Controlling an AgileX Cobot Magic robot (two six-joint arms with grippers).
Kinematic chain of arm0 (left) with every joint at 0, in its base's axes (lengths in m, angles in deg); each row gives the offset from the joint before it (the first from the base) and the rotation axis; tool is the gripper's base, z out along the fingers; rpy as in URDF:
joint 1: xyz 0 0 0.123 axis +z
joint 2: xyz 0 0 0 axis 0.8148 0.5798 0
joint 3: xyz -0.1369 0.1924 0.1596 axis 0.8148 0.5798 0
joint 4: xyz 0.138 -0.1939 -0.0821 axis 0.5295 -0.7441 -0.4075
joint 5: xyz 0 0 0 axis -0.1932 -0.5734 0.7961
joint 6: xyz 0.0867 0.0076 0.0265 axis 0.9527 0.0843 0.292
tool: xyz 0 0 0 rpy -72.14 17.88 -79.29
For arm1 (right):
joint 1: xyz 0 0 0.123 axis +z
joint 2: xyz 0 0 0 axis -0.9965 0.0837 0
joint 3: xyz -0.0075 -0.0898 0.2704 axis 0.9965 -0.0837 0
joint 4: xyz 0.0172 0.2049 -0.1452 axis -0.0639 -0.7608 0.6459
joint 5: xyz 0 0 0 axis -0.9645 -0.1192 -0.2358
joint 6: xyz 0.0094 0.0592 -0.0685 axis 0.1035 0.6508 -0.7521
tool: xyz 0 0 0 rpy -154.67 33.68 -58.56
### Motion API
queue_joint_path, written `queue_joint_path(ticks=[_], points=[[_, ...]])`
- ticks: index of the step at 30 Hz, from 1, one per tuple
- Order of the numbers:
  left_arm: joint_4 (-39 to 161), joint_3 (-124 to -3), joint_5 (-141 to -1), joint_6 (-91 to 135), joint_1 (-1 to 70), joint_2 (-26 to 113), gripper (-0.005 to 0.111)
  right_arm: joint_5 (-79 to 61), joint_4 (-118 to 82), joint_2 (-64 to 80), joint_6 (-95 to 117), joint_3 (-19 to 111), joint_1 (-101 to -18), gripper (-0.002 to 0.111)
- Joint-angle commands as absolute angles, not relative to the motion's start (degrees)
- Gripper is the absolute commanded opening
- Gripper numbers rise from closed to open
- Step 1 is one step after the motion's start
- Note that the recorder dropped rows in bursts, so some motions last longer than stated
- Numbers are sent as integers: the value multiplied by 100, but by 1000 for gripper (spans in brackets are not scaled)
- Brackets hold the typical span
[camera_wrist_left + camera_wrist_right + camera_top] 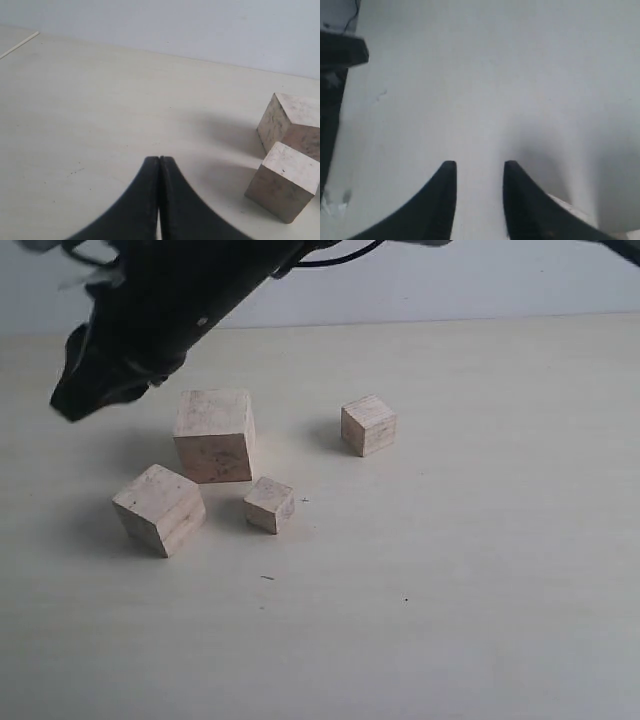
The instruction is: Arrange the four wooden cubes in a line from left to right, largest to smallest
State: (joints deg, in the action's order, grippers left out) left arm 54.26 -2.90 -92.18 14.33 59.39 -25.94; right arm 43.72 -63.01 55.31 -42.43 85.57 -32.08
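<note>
Four wooden cubes sit on the pale table. The largest cube [214,435] stands at the back left, and the second largest [160,509] is in front of it to the left. The smallest cube [270,504] lies just right of that pair, and a mid-sized cube [368,425] sits apart to the right. My right gripper [70,405] hovers left of the largest cube, touching nothing. In the left wrist view my left gripper [159,159] is shut and empty, with two cubes [295,122] [285,180] off to one side. My right gripper [479,167] is open over bare surface, with nothing between its fingers.
The right arm [180,300] slants across the top left of the exterior view. A dark piece of equipment [335,55] shows at the edge of the right wrist view. A pale wall [450,280] borders the table's far edge.
</note>
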Motion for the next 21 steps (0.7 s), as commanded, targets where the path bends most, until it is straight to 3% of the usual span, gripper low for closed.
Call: queue_joint_path(ticks=[1, 3, 6, 21], points=[[5446, -277, -9156, 1452, 5899, -2627, 0, 3811, -4220, 5745, -2650, 8459, -2583, 62], [5446, -277, -9156, 1452, 5899, -2627, 0, 3729, -3383, 5874, -1227, 8459, -2555, 75], [5446, -277, -9156, 1452, 5899, -2627, 0, 3812, -2210, 6116, 334, 8459, -2555, 86], [5446, -277, -9156, 1452, 5899, -2627, 0, 3511, -2697, 6578, -223, 8459, -2555, 86]])
